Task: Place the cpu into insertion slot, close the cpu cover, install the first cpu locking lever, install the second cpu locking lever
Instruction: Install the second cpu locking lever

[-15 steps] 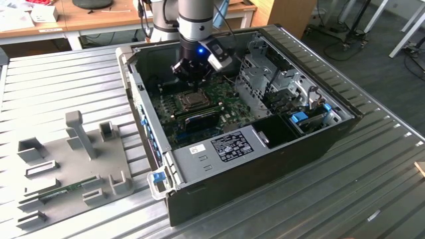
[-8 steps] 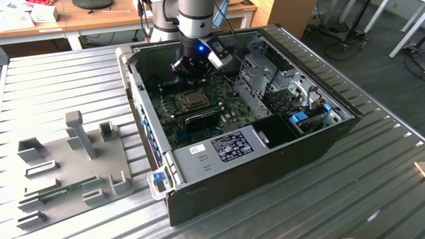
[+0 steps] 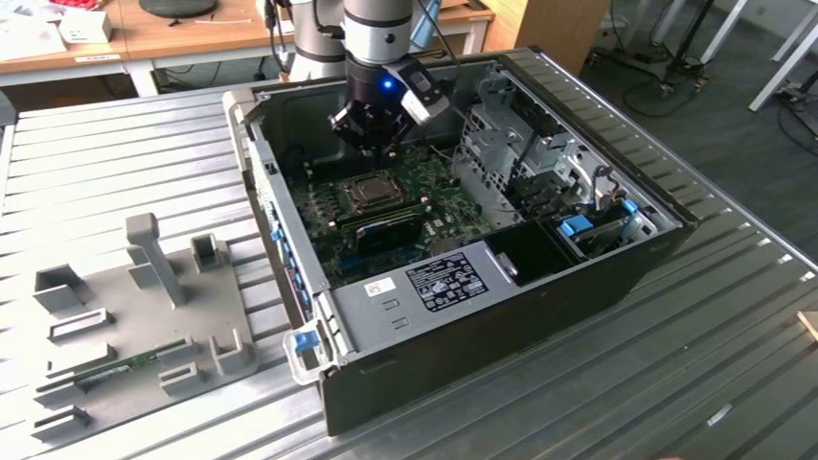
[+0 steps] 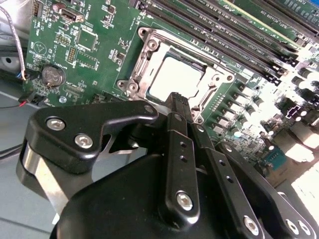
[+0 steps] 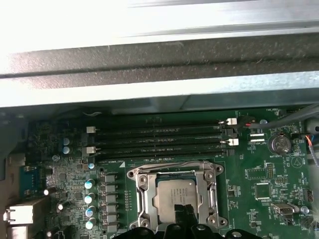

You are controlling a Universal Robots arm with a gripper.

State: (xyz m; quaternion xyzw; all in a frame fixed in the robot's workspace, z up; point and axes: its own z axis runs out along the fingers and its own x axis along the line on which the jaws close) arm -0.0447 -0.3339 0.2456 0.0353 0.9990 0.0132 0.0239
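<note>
Your end effector [image 4: 175, 99], fingers pressed together and holding nothing, hovers just above the cpu [image 4: 175, 78] seated in the insertion slot [image 5: 175, 198] on the green circuit board [image 5: 264, 174], the cpu cover [image 4: 207, 92] lying flat around it, inside the open computer case [image 3: 537, 278] on the tabletop [image 3: 715, 383]

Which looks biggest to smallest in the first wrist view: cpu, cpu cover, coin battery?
1. cpu cover, the silvery frame lying closed around the chip.
2. cpu, seated inside the frame's window, partly hidden by the gripper.
3. coin battery, clearly the smallest.
</note>
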